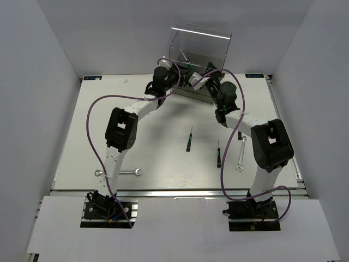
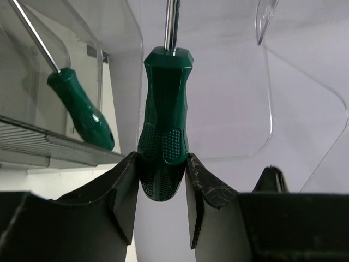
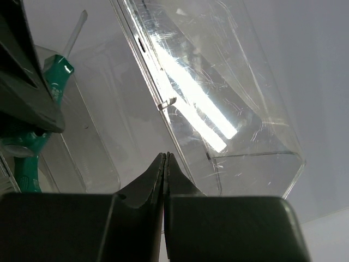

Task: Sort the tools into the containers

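Left gripper (image 2: 161, 180) is up at the clear drawer cabinet (image 1: 200, 43), jaws half-spread and clamped on the butt of a green-handled screwdriver (image 2: 163, 120); shaft points straight away from the wrist cam; only the rounded end of the handle is gripped, so it's a shallow hold. A second screwdriver (image 2: 82, 112) lies tilted inside a clear compartment to the left, handle low near the ridged floor. Right gripper (image 3: 165, 164) is pinched fully together w/ nothing btwn its fingers, right by the cabinet's clear panel; can't tell if it touches.

Down on the table (image 1: 163, 158): two loose screwdrivers (image 1: 189, 141) near centre; right-side wrench (image 1: 240, 155) by the right arm; left-side wrench (image 1: 118, 173) by the left arm; so the sorting looks under half done.

My read for this step: go in tip-first and keep the shaft off the plastic lip; get the whole handle over the compartment w/ the matching tool before letting go; release low, since that end-grip could let it swing; the right arm is best kept still, in case it's touching the clear panel.
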You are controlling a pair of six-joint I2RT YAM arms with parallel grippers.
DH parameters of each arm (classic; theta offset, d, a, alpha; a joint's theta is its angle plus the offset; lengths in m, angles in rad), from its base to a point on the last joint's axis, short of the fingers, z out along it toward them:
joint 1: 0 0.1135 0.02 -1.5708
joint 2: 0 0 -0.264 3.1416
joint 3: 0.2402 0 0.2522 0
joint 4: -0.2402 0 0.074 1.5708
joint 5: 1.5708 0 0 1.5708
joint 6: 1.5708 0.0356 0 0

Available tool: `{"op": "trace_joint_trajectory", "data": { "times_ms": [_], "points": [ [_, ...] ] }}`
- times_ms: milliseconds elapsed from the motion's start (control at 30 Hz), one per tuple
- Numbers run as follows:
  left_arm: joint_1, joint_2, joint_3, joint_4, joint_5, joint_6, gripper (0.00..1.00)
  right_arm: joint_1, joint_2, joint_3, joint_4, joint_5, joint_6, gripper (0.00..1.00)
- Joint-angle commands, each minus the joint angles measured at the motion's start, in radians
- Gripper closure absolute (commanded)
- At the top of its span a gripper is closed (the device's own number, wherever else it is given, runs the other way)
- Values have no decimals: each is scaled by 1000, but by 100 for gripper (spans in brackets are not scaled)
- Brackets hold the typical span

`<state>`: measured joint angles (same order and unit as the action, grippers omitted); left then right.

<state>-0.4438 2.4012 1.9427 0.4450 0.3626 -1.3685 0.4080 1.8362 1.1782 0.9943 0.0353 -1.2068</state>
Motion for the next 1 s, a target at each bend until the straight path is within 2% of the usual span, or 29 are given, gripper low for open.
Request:
{"op": "trace_joint_trajectory", "data": {
  "times_ms": [0,133,467,667,767,900,967],
  "points": [
    [-10,-42,61,-46,-138,-38,100,-5,-41,37,78,23,18,100],
    [-22,-51,81,-135,-238,-67,100,-6,-43,29,83,25,21,100],
    [-58,-13,200,-296,-384,-129,99,-5,-41,21,93,23,27,100],
    [-67,4,269,-419,-427,-141,98,-3,-37,26,101,26,26,100],
    [-65,-1,266,-439,-425,-138,92,-3,-37,26,101,26,27,100],
    [-65,4,260,-431,-410,-139,58,-3,-37,24,101,26,27,100],
    [-65,7,262,-422,-399,-141,54,-5,-38,26,101,28,27,100]
  ]
}}
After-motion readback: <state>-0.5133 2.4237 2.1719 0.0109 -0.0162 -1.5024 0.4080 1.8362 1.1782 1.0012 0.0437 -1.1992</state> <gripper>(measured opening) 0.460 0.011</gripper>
